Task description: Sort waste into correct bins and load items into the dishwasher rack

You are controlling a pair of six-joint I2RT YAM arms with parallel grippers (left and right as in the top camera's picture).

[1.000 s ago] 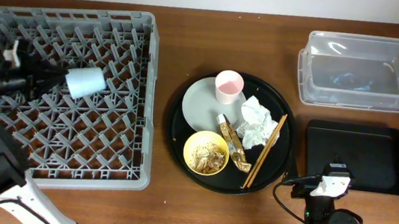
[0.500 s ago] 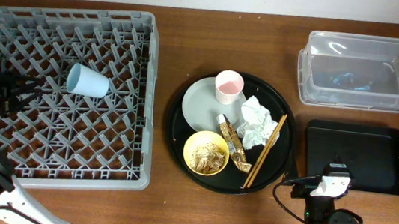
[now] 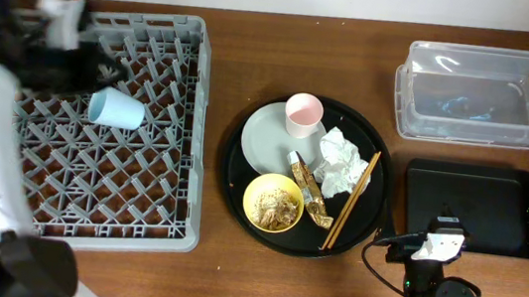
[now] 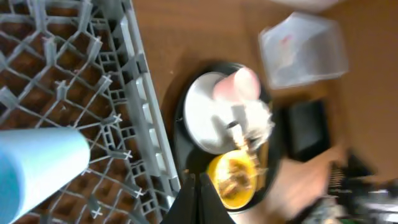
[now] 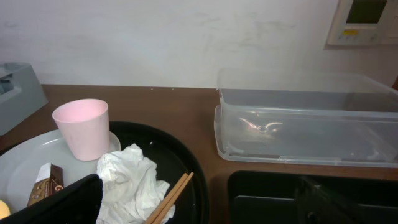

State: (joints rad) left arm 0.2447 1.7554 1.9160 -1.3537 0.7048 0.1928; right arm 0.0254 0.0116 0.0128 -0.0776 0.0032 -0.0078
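Brown wooden tabletop (image 3: 305, 58). Large round black tray (image 3: 236, 187) at its centre. White wall (image 5: 155, 37) behind; pale wall panel (image 5: 364, 22) with screen, upper right.

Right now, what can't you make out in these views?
- Overhead: bluish thing inside the clear tub, too small to identify.
- Overhead: left pincer, blurred above the rack.
- Left wrist: blue cup, cut off by the left edge; round tray contents blurred.
- Right wrist: wrapper, half hidden by a dark finger.

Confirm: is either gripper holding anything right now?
Nothing held. Left gripper shut, empty; blue cup lies loose in the rack. Right gripper open, empty.
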